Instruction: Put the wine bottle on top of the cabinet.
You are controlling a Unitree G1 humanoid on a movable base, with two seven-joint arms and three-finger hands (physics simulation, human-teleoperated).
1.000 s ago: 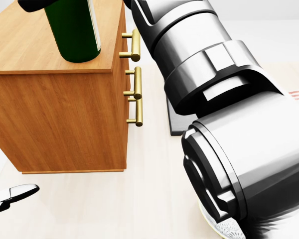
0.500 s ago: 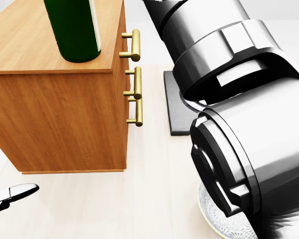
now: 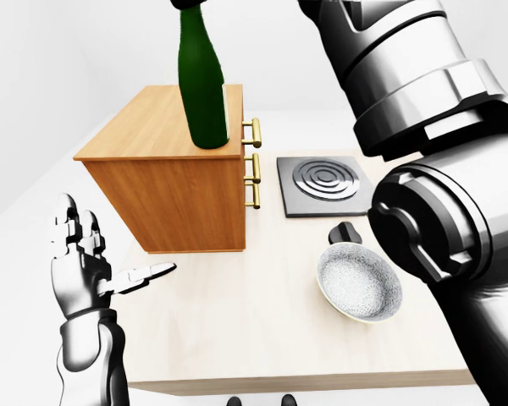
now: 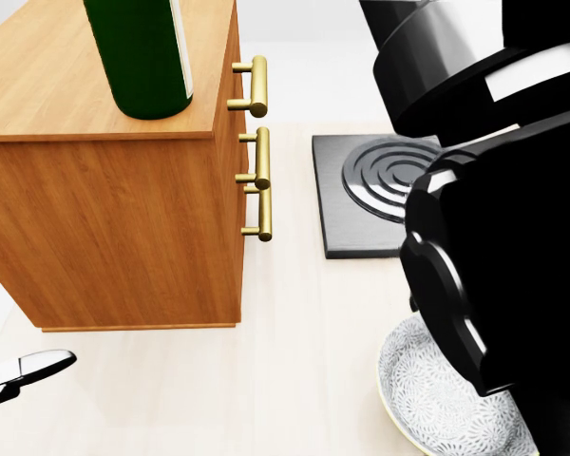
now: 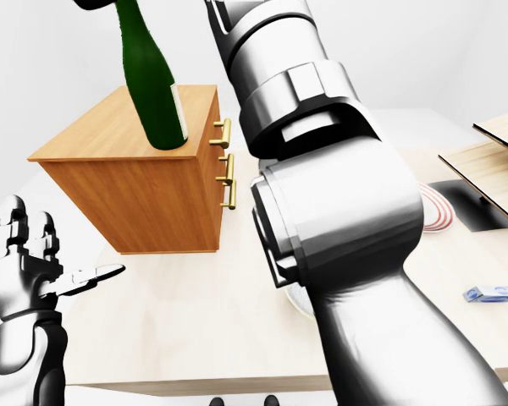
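Note:
The dark green wine bottle (image 3: pixel 203 97) stands upright on top of the wooden cabinet (image 3: pixel 173 199), near the top's right corner above the gold handles; the head view shows its base (image 4: pixel 144 66) on the cabinet top (image 4: pixel 38 85). My right arm (image 3: pixel 423 144) reaches up across the right of the views. Only a dark bit of the right hand (image 3: pixel 190 3) shows at the top edge by the bottle's neck, so its grip is hidden. My left hand (image 3: pixel 110 254) is open and empty, fingers spread, at the lower left, apart from the cabinet.
A black hob plate (image 3: pixel 324 184) lies on the pale table to the right of the cabinet. A speckled bowl (image 3: pixel 358 283) and a black knob (image 3: pixel 347 230) sit below it. A red-striped plate (image 5: pixel 436 216) and a small blue box (image 5: pixel 491 293) lie at the right.
My right arm has swung to the right in the head view, uncovering the hob and the bowl. The dark hand by the bottle's body has left that view. The bottle has not moved.

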